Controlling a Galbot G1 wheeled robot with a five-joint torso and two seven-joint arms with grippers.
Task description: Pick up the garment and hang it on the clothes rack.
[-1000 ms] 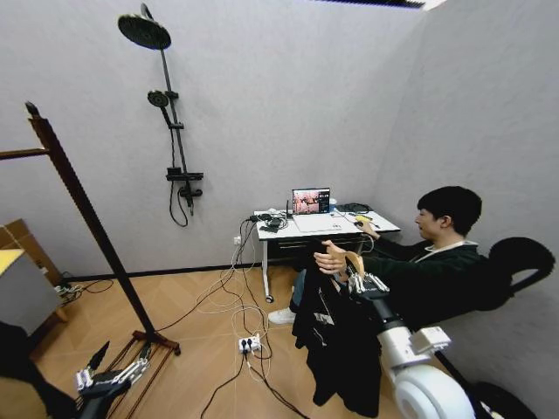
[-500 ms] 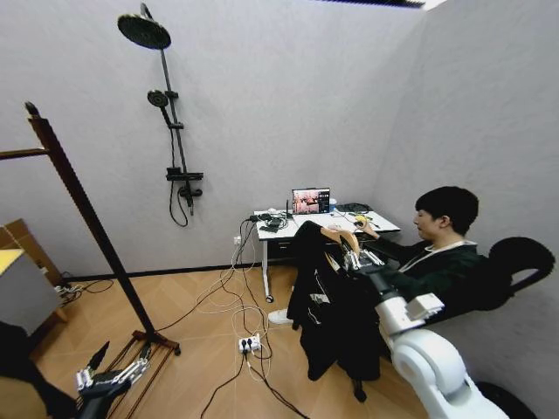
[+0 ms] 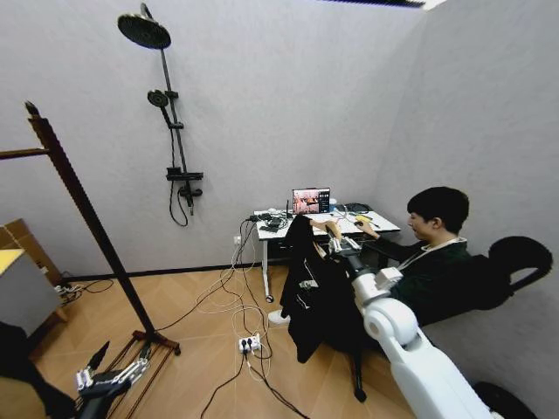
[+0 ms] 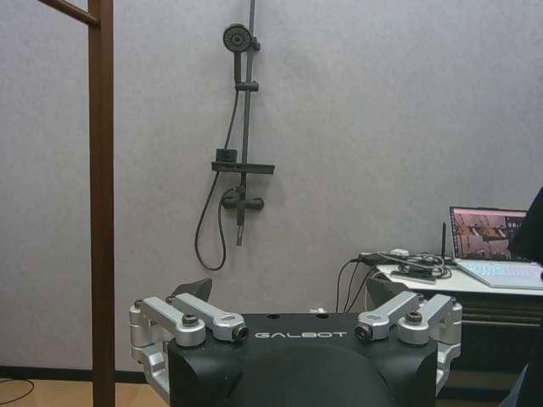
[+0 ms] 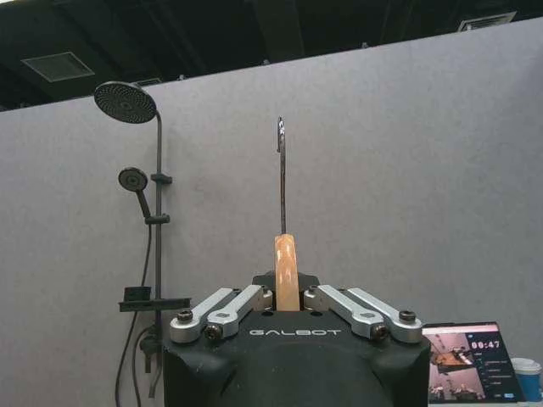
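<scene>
A: Garment [image 3: 316, 292] status?

B: Black garment, hangs off a light wooden hanger [image 3: 327, 229], off the floor, right of centre in head view, just in front of the desk [image 3: 327, 229]. Right gripper [image 3: 342, 247] is pinched on the hanger; in the wrist view its fingers [image 5: 227, 307] close on the wood from both sides, metal hook [image 5: 281, 170] standing straight up above.

A: Left gripper?

B: Left gripper [image 3: 109, 380] sits low at the bottom-left edge, by the rack's base. Wrist view shows the finger linkages [image 4: 197, 315] set wide apart, nothing between them, so it looks spread.

A: Clothes rack?

B: Clothes rack [image 3: 83, 205] is far left, well apart from the garment. One dark post leans across the frame w/ a finial on top; rail runs out past the left edge. Slatted base by the left gripper.

A: Room to move?

B: Open wood floor between rack and garment, but cables and a power strip [image 3: 250, 343] lie across the middle. Seated person just right of the garment, close to the right arm. Shower pole [image 3: 173, 131] on the back wall between the two. Box [image 3: 26, 247] at the left edge near the rack.
</scene>
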